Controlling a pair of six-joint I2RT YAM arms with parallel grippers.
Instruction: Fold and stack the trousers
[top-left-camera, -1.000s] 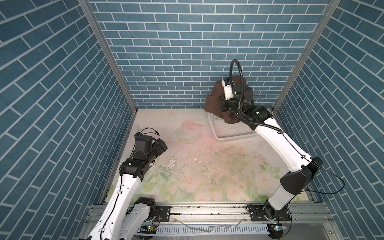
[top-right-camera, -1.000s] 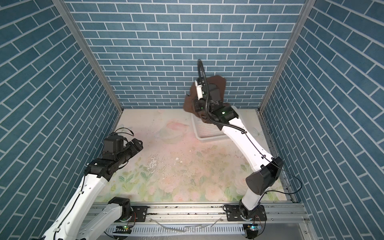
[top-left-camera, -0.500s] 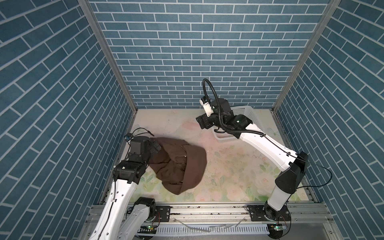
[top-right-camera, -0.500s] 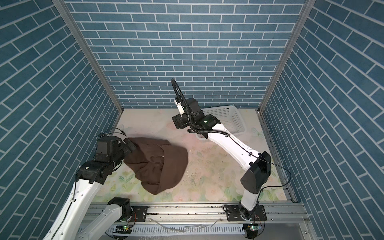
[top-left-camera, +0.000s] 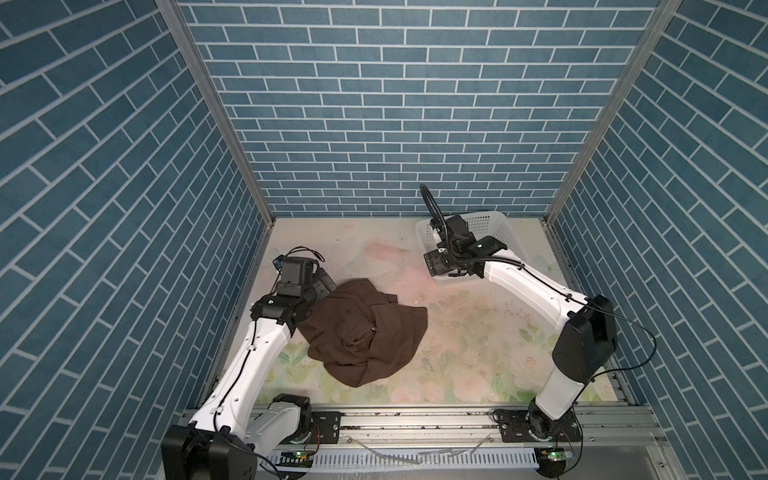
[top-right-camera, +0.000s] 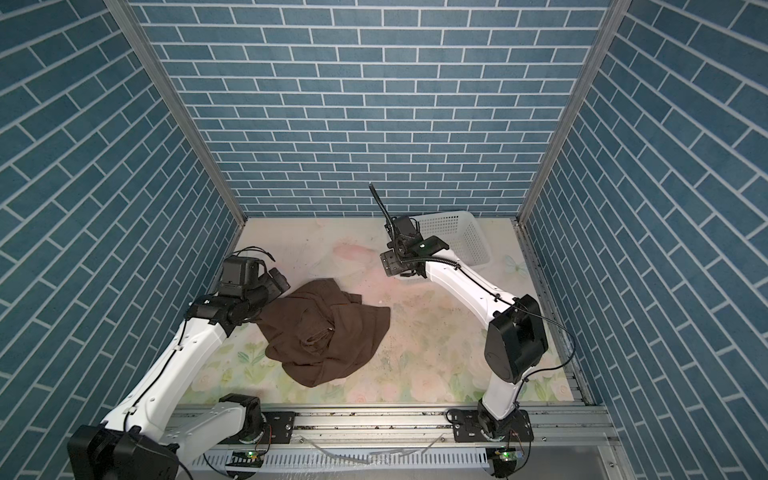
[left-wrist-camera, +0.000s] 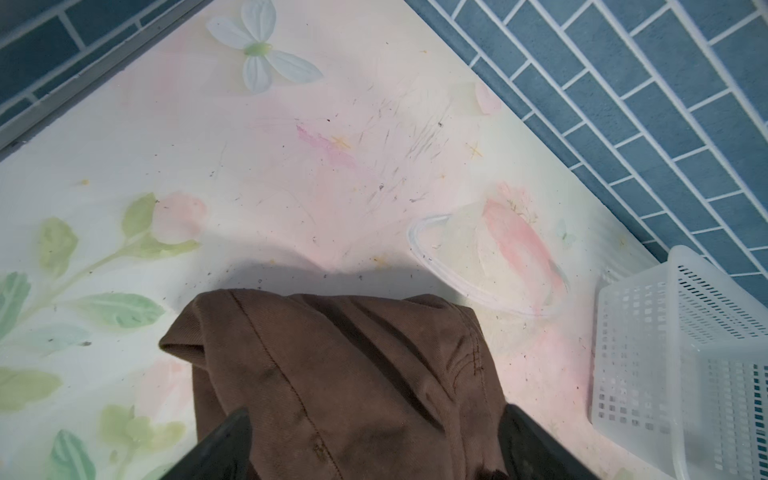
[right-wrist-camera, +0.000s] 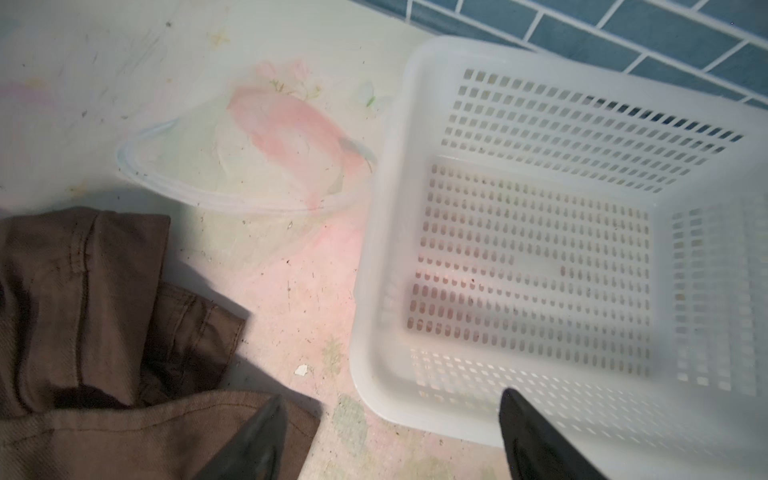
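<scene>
1. While the trousers (top-left-camera: 365, 332) lie in a crumpled heap on the table (top-left-camera: 478, 353), on the left arm's side and towards the front, no fold has been made. Judging by this, the step in hand is getting them spread out flat
2. Above the heap's left edge the left gripper (left-wrist-camera: 376, 411) has its fingers (left-wrist-camera: 220, 453) wide apart, well clear of the cloth. The cloth lies below them and is not pinched, so I read this hand as released
3. Over by the near rim of the white basket (right-wrist-camera: 374, 270) in the back right corner hangs the right gripper (right-wrist-camera: 390, 395). It is spread wide with nothing in it and stands clear of the trousers. The basket shows nothing inside
4. My guess is that the next move calls for both arms: each pinches one outer corner, then they draw apart so the legs stretch along the table
5. Finding those corners is the hard part. A stitched edge (right-wrist-camera: 199, 320) shows on the basket side of the heap, but I cannot tell whether it is waistband or leg end
6. One risk is catching several layers at once, which would lift the whole bundle
</scene>
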